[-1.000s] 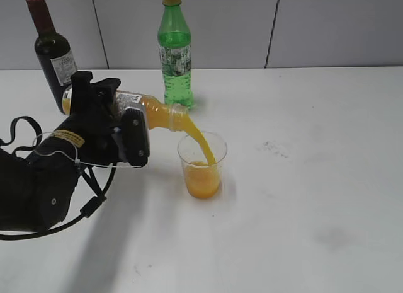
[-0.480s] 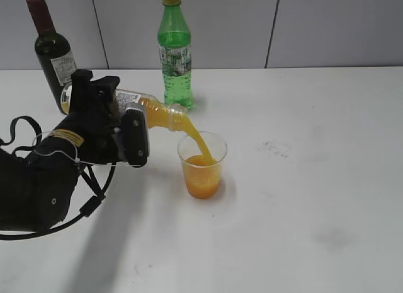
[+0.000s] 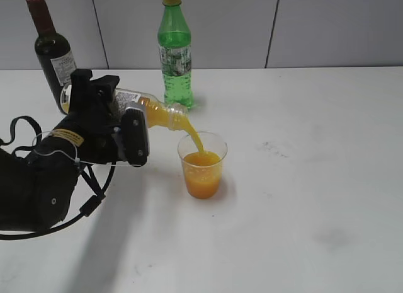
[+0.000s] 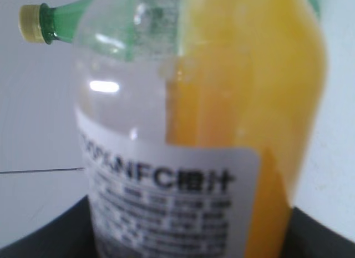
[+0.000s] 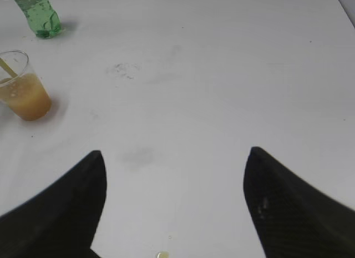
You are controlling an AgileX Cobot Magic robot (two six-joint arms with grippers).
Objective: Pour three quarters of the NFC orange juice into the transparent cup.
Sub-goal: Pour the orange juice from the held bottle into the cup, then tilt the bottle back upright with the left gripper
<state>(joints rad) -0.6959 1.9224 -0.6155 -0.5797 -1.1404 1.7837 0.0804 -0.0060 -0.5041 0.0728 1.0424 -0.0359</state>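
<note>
The right half of the bench is left bare, so passage there is unhindered. The left rear is blocked by a wine bottle and green bottle; the cup stands mid-bench, overhung by the tilted juice bottle.

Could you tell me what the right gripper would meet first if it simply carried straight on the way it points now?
Probably only the bare table: the open right gripper points over empty surface, with the cup and green bottle well left of its line.
</note>
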